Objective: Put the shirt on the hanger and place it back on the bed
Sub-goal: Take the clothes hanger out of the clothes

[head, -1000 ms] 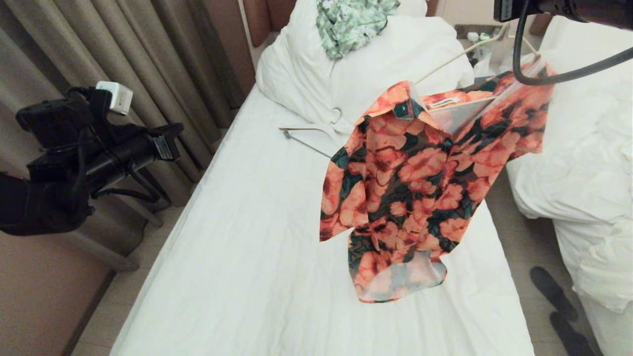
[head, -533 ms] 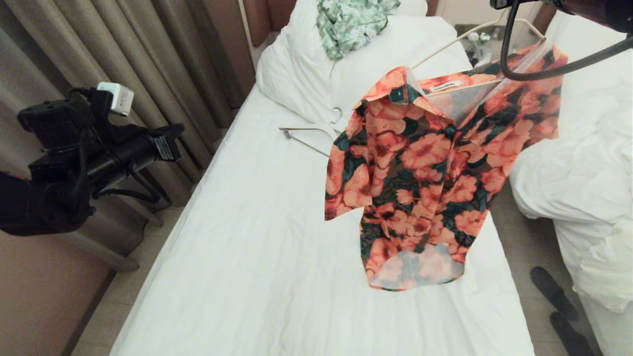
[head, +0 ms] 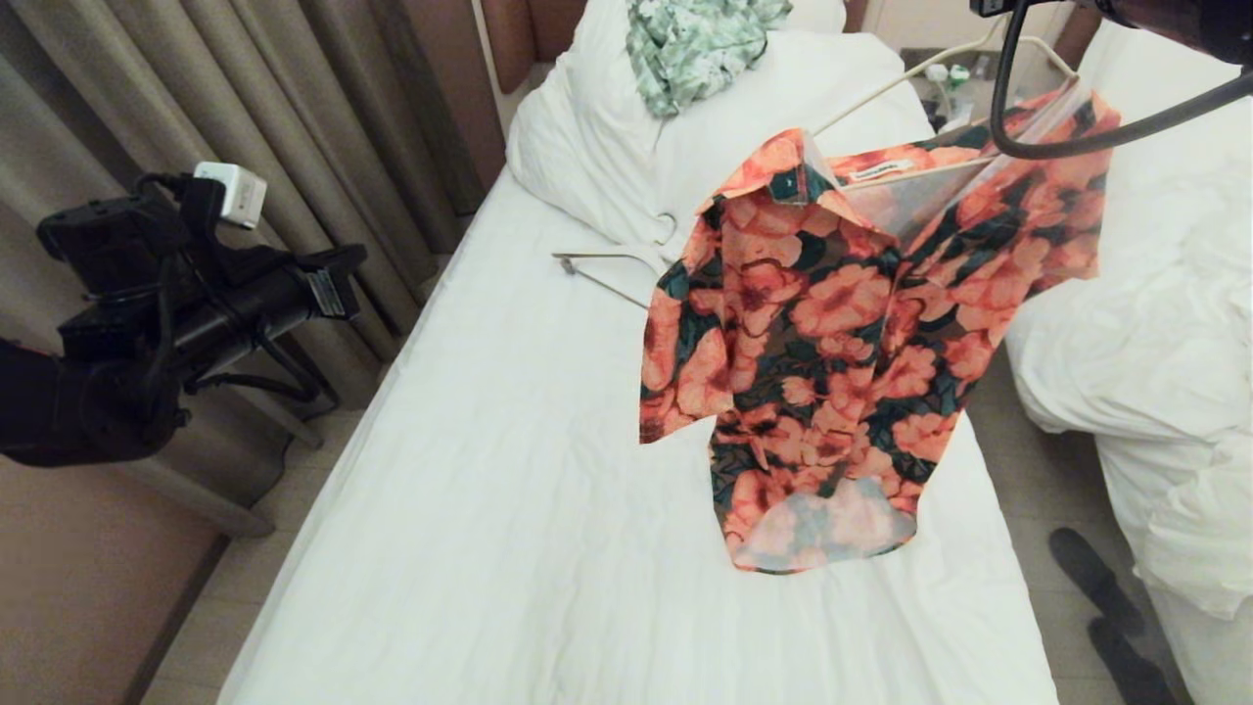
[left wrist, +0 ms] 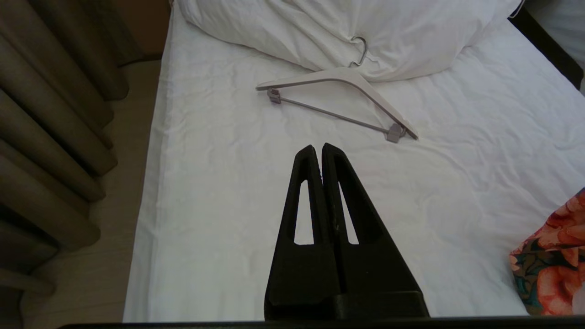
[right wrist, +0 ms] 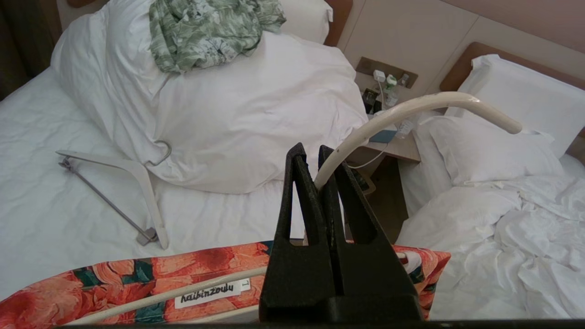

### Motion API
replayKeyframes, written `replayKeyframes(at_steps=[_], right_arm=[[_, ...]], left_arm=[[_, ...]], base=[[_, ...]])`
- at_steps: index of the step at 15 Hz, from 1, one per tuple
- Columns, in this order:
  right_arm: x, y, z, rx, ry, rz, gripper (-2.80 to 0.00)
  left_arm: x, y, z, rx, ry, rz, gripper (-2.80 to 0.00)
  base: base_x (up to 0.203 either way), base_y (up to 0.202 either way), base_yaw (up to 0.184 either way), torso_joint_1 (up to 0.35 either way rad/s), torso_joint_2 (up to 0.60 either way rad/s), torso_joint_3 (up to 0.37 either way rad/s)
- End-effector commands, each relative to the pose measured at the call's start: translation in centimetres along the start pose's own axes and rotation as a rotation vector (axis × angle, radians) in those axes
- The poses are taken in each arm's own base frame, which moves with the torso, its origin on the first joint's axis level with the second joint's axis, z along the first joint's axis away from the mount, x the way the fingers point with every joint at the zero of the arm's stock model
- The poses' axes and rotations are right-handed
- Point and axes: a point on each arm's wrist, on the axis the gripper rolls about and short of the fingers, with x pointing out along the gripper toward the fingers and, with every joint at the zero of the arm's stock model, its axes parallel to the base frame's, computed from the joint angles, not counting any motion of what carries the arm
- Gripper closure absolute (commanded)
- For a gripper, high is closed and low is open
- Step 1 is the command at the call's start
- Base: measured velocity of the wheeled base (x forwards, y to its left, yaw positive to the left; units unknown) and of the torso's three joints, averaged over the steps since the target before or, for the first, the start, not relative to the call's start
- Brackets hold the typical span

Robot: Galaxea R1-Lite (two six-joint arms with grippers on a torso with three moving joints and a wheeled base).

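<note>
Head view: right gripper (right wrist: 318, 153), clenched on the hanger (right wrist: 411, 109) hook, suspends the shirt (head: 842, 333) above the bed (head: 509, 509), which lies directly beneath; left gripper (left wrist: 318, 148) clenched empty, farther off.

Head view looks down the bed (head: 509, 470); both wrist views face its pillow (left wrist: 329, 32), sharing the spare hanger (right wrist: 132, 183).
</note>
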Motion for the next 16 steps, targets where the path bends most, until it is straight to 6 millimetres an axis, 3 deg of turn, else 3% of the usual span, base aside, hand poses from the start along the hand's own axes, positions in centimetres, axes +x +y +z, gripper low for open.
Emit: replayKeyframes(at_steps=[1, 7, 9, 12, 16], right_arm=[[0.0, 0.0, 0.0, -0.002, 0.000, -0.003, 0.00], [0.0, 0.0, 0.0, -0.003, 0.001, -0.002, 0.00], [0.0, 0.0, 0.0, -0.003, 0.002, 0.000, 0.00], [0.2, 0.4, -0.4, -0.004, 0.009, 0.003, 0.00], [0.5, 1.2, -0.8, -0.005, 0.015, 0.020, 0.00]], left_arm=[[0.0, 0.0, 0.2, 0.003, -0.009, 0.000, 0.00], [-0.1, -0.3, 0.4, -0.008, -0.017, -0.008, 0.00], [-0.8, -2.2, 2.7, -0.092, -0.066, -0.056, 0.00], [-2.3, -9.2, 6.1, -0.245, -0.078, -0.239, 0.00], [-5.3, -19.1, 8.7, -0.417, 0.003, -0.411, 0.00]], base=[[0.000, 0.000, 0.000, 0.000, 0.00, 0.000], [0.000, 0.000, 0.000, 0.000, 0.00, 0.000], [0.000, 0.000, 0.000, 0.000, 0.00, 0.000], [0.000, 0.000, 0.000, 0.000, 0.00, 0.000], [0.000, 0.000, 0.000, 0.000, 0.00, 0.000]])
